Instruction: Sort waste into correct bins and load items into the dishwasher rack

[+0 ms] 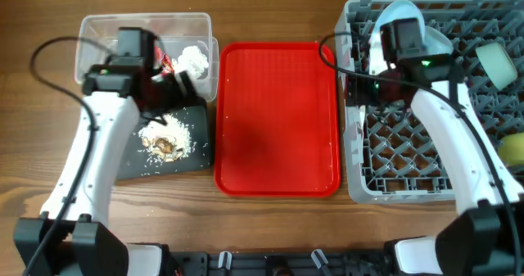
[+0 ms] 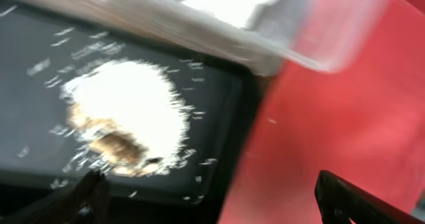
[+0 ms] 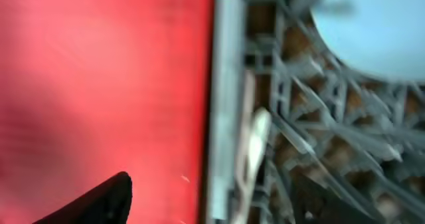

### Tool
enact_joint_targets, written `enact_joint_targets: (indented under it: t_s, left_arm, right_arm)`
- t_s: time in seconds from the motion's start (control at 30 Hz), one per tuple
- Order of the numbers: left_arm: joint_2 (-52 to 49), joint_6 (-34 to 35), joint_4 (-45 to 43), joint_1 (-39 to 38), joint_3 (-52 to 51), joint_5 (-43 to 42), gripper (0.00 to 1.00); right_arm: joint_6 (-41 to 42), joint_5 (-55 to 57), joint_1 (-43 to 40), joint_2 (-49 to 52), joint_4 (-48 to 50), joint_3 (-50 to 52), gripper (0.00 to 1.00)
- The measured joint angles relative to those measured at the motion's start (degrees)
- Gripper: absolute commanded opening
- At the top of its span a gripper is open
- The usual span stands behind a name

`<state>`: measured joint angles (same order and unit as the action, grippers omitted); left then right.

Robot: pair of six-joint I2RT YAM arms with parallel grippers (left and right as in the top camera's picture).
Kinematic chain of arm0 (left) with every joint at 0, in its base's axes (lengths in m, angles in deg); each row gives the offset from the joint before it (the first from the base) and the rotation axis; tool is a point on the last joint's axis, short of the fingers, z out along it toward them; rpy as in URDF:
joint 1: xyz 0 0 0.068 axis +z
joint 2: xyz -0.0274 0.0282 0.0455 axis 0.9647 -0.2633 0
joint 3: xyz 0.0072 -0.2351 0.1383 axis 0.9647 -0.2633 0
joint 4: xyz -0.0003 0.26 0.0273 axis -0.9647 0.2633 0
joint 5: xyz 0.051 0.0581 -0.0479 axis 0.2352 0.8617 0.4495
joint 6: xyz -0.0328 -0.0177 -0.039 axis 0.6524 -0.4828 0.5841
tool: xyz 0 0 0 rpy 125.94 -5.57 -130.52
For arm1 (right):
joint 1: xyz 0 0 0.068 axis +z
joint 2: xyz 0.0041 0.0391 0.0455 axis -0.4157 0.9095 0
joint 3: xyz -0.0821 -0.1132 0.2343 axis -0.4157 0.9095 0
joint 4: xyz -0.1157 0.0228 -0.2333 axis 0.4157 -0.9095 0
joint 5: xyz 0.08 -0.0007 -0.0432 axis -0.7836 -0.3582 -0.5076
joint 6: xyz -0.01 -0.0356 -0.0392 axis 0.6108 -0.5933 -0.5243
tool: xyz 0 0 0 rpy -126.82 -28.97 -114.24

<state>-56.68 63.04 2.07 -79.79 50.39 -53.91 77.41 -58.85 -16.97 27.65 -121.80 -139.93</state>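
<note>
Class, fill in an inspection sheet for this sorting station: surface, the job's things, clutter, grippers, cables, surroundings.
Surface: wooden table, no spills seen.
Job's things: tissue and red wrapper in the clear tub; food scraps on the black tray; plate, bowl, yellow cup and a white utensil in the rack.
Clutter: red tray between bins and rack.
Grippers: left gripper open over the black tray's edge; right gripper apparently open at the rack's edge.
Cables: black cables loop off both arms.
Surroundings: nothing seen.
</note>
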Motion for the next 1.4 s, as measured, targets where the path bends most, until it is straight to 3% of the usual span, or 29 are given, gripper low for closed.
enact_joint_targets:
  t_s: [0.13,0.27,0.37,0.43,0.57,0.67,0.77,1.07,1.13,1.2,1.4]
  left_arm:
    - [0.0,-6.91,0.2,-8.46,0.0,-1.33,1.0]
    - [0.0,-8.28,12.17,-9.03,-0.02,-1.11,1.0]
    - [1.25,-7.8,12.07,-9.03,-2.32,-1.11,1.0]
    - [8.79,-7.26,5.35,-9.03,-8.98,-0.92,1.0]
    - [34.8,-7.02,-6.54,-9.03,-24.22,-0.22,1.0]
    - [47.45,-6.99,-6.97,-9.03,-28.48,-0.02,1.0]
    - [52.48,-6.99,-6.95,-9.03,-28.61,0.17,1.0]
    - [52.83,-6.99,-6.93,-9.03,-28.63,0.2,1.0]
    - [52.83,-6.99,-6.93,-9.03,-28.63,0.2,1.0]
    - [52.83,-6.99,-6.95,-9.03,-28.63,0.2,1.0]
    - [52.83,-6.99,-6.93,-9.03,-28.72,0.2,1.0]
  right_arm:
    - [-1.75,-8.26,0.0,-0.63,-2.84,-0.52,1.0]
    - [-0.87,-7.54,0.0,-1.49,-9.29,-0.44,1.0]
    - [-0.2,-7.06,0.0,-10.27,-4.87,3.17,1.0]
    - [-0.17,-7.13,0.04,-20.0,-1.53,7.26,1.0]
    - [0.09,-5.73,0.07,-41.51,5.51,19.61,1.0]
    - [0.48,-3.85,0.07,-50.64,2.27,22.75,1.0]
    - [0.7,-3.65,0.07,-51.45,1.25,22.75,1.0]
    - [0.0,-2.12,0.07,-47.84,1.25,22.82,1.0]
    - [-1.53,-1.03,0.07,-51.04,3.48,23.8,1.0]
    - [-2.14,-0.66,0.07,-57.79,12.55,28.24,1.0]
    - [-2.84,-0.46,0.07,-85.42,37.33,55.32,1.0]
